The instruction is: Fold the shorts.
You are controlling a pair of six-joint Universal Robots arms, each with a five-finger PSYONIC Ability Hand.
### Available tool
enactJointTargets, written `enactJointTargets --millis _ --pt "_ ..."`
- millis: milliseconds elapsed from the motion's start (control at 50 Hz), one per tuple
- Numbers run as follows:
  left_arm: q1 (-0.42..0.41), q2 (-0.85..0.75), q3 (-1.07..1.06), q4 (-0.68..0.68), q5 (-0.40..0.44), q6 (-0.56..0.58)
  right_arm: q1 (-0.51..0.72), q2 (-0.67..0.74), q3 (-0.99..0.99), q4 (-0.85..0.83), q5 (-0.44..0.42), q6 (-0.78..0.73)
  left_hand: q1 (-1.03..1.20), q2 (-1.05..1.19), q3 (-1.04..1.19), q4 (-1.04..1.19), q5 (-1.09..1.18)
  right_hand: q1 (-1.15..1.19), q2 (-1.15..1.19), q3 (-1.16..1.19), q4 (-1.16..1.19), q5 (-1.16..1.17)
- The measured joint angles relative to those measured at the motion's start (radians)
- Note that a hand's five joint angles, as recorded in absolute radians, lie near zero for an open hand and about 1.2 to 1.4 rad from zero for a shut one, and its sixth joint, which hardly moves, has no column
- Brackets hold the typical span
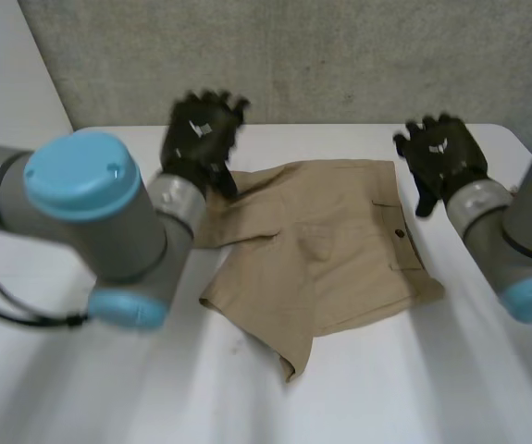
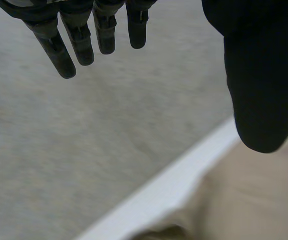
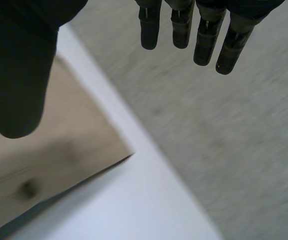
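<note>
– Khaki shorts [image 1: 326,250] on the white worktop [image 1: 404,388], yes? Where exactly?
– In the middle. The nearest part is a pointed bit of hem, with bare worktop in front of it. From there the cloth spreads left and right and runs back to a straight far edge. It lies flat but creased, and a flap is turned over at its far left.
– Anything on the cloth?
– A small dark button [image 1: 400,233] toward the right side, beside a pocket seam.
– And the arms?
– The left arm [image 1: 80,217] comes in from the near left and the right arm [image 1: 525,250] from the near right, both reaching toward the far side.
– The left hand [image 1: 201,134]?
– It is over the shorts' far left corner. In the left wrist view its fingers [image 2: 78,42] are straight and spread well away from the thumb [image 2: 261,85], with nothing between them. The cloth lies below the thumb, and the two do not touch.
– The right hand [image 1: 443,157]?
– Just beside the far right corner. In the right wrist view its fingers [image 3: 204,35] are straight too, wide of the thumb [image 3: 18,75], holding nothing. The shorts' corner lies under the thumb.
– Beyond that?
– The worktop's far edge, then a grey speckled surface [image 1: 340,55].
</note>
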Motion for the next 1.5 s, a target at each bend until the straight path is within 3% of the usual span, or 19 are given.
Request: enactJointTargets --millis 200,440,640,660,700,760,820,960,1000,1020,1120,1160,1200,1260,1280,1500 --pt "-0.178 0.119 -0.264 -0.165 -0.036 -0.072 -0.130 -0.058 0.121 0.266 -0.175 0.000 0.067 0.055 0.047 0.058 0.036 0.071 0.097 0.104 0.086 0.073" --pt "-0.257 0.069 -0.308 -0.190 -0.092 -0.188 -0.202 0.018 0.189 0.234 -0.280 -0.005 0.121 0.110 0.101 0.112 0.094 0.109 0.110 0.141 0.127 0.107" --pt "-0.261 0.029 -0.302 -0.182 -0.102 -0.190 -0.204 0.087 0.198 0.166 -0.284 -0.013 0.210 0.203 0.196 0.202 0.185 0.321 0.390 0.395 0.373 0.337" --pt "-0.264 0.017 -0.301 -0.181 -0.104 -0.188 -0.203 0.099 0.196 0.151 -0.282 -0.015 0.221 0.213 0.207 0.212 0.195 0.475 0.585 0.588 0.572 0.530" --pt "-0.266 0.008 -0.299 -0.180 -0.108 -0.187 -0.203 0.106 0.194 0.138 -0.280 -0.016 0.261 0.246 0.241 0.248 0.229 0.544 0.711 0.705 0.691 0.640" --pt "-0.270 -0.006 -0.296 -0.178 -0.124 -0.185 -0.204 0.108 0.192 0.124 -0.278 -0.016 0.531 0.506 0.486 0.494 0.467 0.712 0.934 0.929 0.920 0.854" --pt "-0.267 -0.017 -0.292 -0.170 -0.152 -0.183 -0.206 0.098 0.192 0.114 -0.277 -0.013 0.748 0.744 0.744 0.754 0.722 0.745 0.957 0.966 0.960 0.898" --pt "-0.217 -0.016 -0.294 -0.129 -0.194 -0.174 -0.213 0.047 0.207 0.110 -0.276 -0.002 0.889 0.955 0.972 0.990 0.920 0.747 0.957 0.967 0.961 0.907" --pt "-0.217 -0.016 -0.294 -0.129 -0.194 -0.174 -0.213 0.047 0.207 0.110 -0.276 -0.002 0.889 0.955 0.972 0.990 0.920 0.747 0.957 0.967 0.961 0.907" --pt "-0.160 -0.011 -0.299 -0.110 -0.203 -0.161 -0.214 0.030 0.221 0.112 -0.275 0.000 0.889 0.966 0.975 0.994 0.920 0.747 0.957 0.967 0.961 0.916" --pt "-0.079 -0.008 -0.309 -0.105 -0.200 -0.119 -0.214 0.021 0.240 0.116 -0.272 0.001 0.884 0.949 0.954 0.969 0.910 0.747 0.957 0.967 0.961 0.919" --pt "-0.054 -0.005 -0.319 -0.105 -0.197 -0.097 -0.212 0.018 0.249 0.118 -0.270 0.001 0.818 0.819 0.812 0.828 0.805 0.747 0.957 0.967 0.961 0.919" --pt "-0.034 0.006 -0.333 -0.107 -0.192 -0.070 -0.208 0.013 0.261 0.121 -0.265 0.002 0.609 0.620 0.617 0.633 0.615 0.747 0.957 0.967 0.961 0.920" --pt "-0.028 0.027 -0.351 -0.109 -0.189 -0.044 -0.199 0.004 0.271 0.122 -0.255 0.009 0.539 0.565 0.562 0.565 0.547 0.747 0.957 0.967 0.961 0.924" --pt "-0.031 0.040 -0.357 -0.111 -0.189 -0.037 -0.193 -0.001 0.276 0.123 -0.246 0.020 0.352 0.360 0.357 0.358 0.336 0.747 0.957 0.967 0.961 0.924" --pt "-0.056 0.221 -0.436 -0.132 -0.189 -0.025 -0.171 -0.040 0.279 0.125 -0.143 0.178 0.324 0.310 0.313 0.307 0.283 0.747 0.957 0.967 0.961 0.924"
